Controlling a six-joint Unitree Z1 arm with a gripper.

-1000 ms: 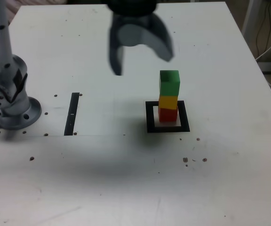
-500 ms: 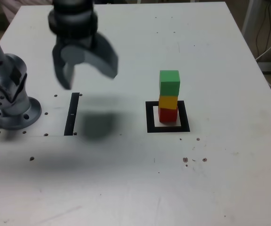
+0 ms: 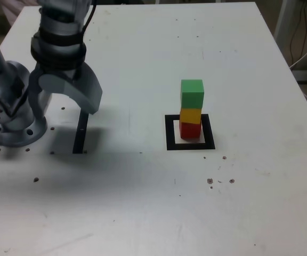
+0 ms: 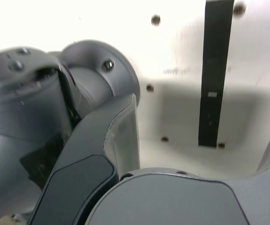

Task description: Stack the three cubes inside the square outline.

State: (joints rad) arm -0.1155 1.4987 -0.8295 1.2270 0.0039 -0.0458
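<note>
- gripper [image 3: 63, 104]: jaws spread wide, nothing in them, hanging over the black strip [image 3: 81, 129] beside the arm base [image 3: 15, 125].
- Stack sits well off to the gripper's side, toward the exterior view's right: red cube [image 3: 190, 129] at the bottom, yellow cube [image 3: 191, 115] on it, green cube [image 3: 192, 93] on top, looks slightly offset.
- Red cube rests inside the square outline [image 3: 169, 133] on the table [image 3: 143, 202].
- Exterior view only: stack and outline.
- Wrist view only: close-up of the strip [image 4: 214, 70], base housing [image 4: 93, 75] and one finger [image 4: 102, 154], blurry; cubes out of frame.
</note>
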